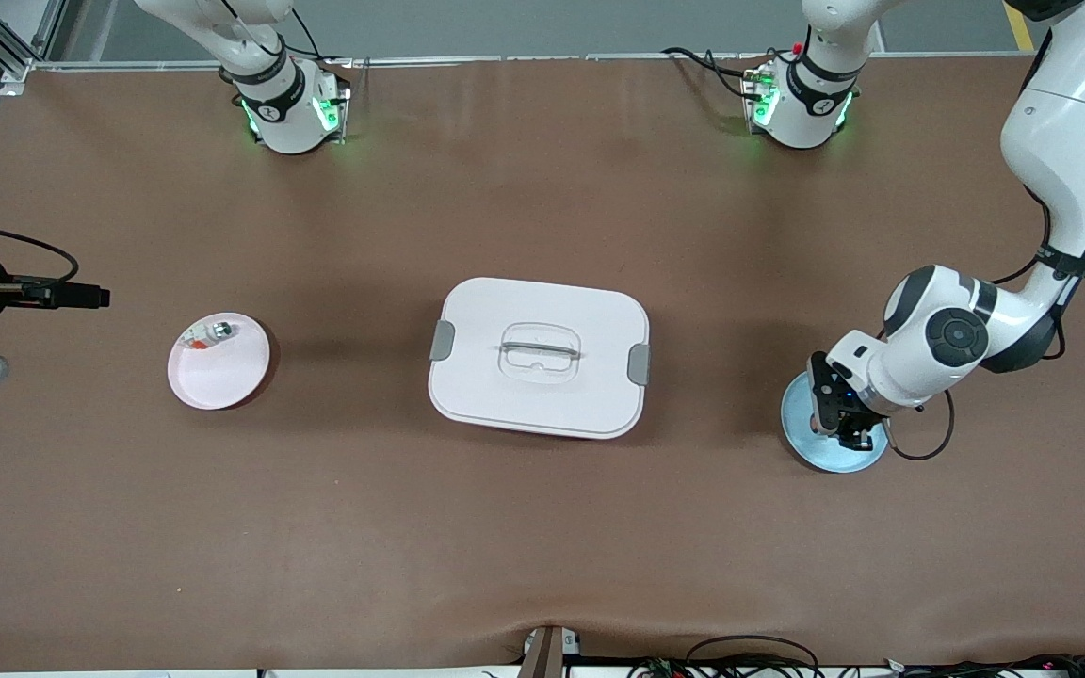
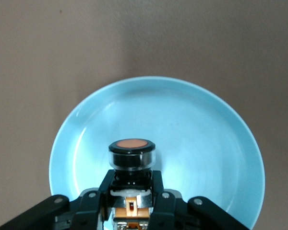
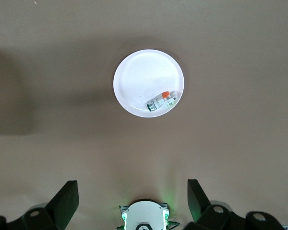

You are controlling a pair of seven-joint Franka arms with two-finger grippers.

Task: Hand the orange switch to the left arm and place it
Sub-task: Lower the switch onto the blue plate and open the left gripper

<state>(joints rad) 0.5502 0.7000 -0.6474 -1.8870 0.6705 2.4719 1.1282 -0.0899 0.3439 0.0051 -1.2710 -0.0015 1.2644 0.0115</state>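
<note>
Gripping the orange switch (image 2: 132, 154) between clenched fingers (image 2: 107, 184), the left gripper (image 2: 131, 189) hangs low over the blue plate (image 2: 206, 143) at the left arm's end of the table. In the left wrist view the switch stands upright, its round orange cap facing up and its black body pinched from both sides. In the front view the left gripper (image 1: 834, 414) covers part of that blue plate (image 1: 801, 414), so the switch itself is mostly hidden there.

Toward the middle of the table sits the box (image 1: 539, 356), a large white container with grey side latches and a clear recessed handle in its lid, well apart from the blue plate.

At the right arm's end lies a pink plate (image 1: 222, 372), which holds a small silver-and-white part (image 1: 208, 334) near its rim. The right wrist view shows the same pink plate (image 3: 139, 81) and the small part (image 3: 162, 101) from high above.

The right gripper (image 3: 129, 199) waits up in the air with its fingers (image 3: 65, 199) spread wide and nothing between them; the pink plate shows well ahead of its fingers in its wrist view. In the front view only part of that arm shows at the frame's edge.
</note>
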